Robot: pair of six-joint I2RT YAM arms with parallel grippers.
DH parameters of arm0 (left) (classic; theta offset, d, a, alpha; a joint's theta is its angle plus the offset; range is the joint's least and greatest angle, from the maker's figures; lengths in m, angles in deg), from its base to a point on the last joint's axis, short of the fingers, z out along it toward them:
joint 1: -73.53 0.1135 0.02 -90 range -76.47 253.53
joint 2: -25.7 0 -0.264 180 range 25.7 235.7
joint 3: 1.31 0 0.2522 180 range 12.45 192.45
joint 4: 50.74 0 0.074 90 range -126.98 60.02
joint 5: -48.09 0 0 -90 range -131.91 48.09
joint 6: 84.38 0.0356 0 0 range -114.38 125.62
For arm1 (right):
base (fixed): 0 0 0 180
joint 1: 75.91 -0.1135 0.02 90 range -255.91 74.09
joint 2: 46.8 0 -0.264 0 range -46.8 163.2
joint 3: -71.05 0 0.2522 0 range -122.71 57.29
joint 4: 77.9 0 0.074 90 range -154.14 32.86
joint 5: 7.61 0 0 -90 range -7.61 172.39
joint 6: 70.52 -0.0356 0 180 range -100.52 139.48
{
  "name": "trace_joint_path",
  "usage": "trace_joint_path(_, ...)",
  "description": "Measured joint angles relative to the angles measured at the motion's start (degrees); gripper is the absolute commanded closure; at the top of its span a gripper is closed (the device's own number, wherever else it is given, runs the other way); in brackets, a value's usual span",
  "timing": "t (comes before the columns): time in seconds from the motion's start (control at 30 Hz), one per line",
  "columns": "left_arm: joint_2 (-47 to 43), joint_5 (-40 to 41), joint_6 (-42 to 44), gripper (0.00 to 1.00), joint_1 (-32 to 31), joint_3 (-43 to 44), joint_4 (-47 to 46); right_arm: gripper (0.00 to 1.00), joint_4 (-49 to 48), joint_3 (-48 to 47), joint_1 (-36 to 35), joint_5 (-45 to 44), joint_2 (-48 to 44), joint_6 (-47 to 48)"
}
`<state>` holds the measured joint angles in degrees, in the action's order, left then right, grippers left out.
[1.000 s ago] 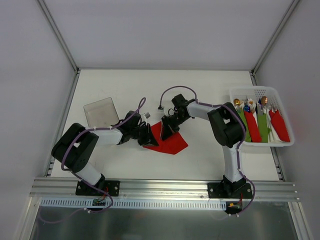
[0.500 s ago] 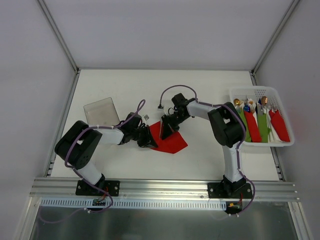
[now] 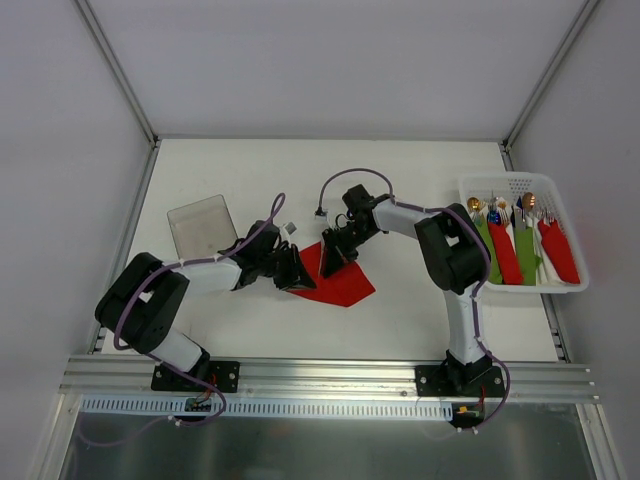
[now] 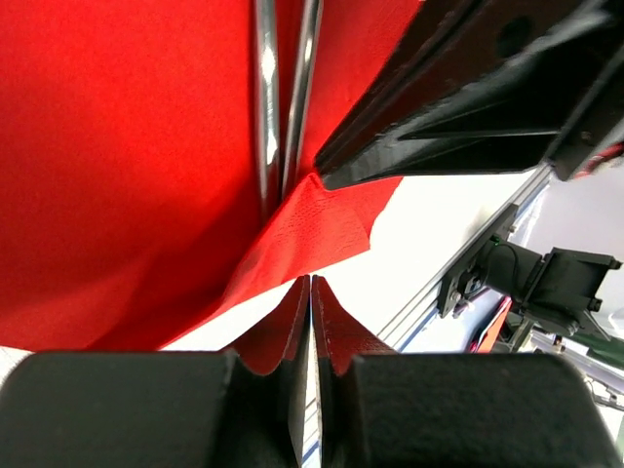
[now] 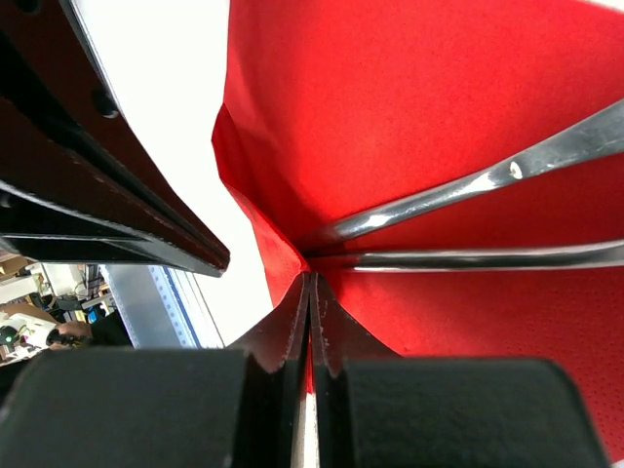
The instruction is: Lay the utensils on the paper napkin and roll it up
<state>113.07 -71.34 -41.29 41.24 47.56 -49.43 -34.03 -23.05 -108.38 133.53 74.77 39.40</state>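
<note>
Left pincer: I have it closed to a slit, holding nothing, just off the near-left edge of the red paper napkin. Right pincer: I have it pressed together on a raised fold at the napkin's 6 o'clock edge. The utensils, two slim silver handles, lie on the napkin between both pincers, at the centre of the table.

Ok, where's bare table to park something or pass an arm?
Bare table runs along the far side between the clear container and the basket, and in the strip between the red napkin and the near edge. The middle is crowded: right fingers pinch the napkin there, and left fingers are shut beside its edge.
</note>
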Motion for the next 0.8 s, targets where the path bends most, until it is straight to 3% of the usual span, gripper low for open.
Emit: trace_joint_path(0.8, 2.5, 3.0, 1.4, 1.0, 0.0, 0.4, 2.7, 1.0, 0.7, -0.7, 0.0, -0.5, 1.1, 0.2)
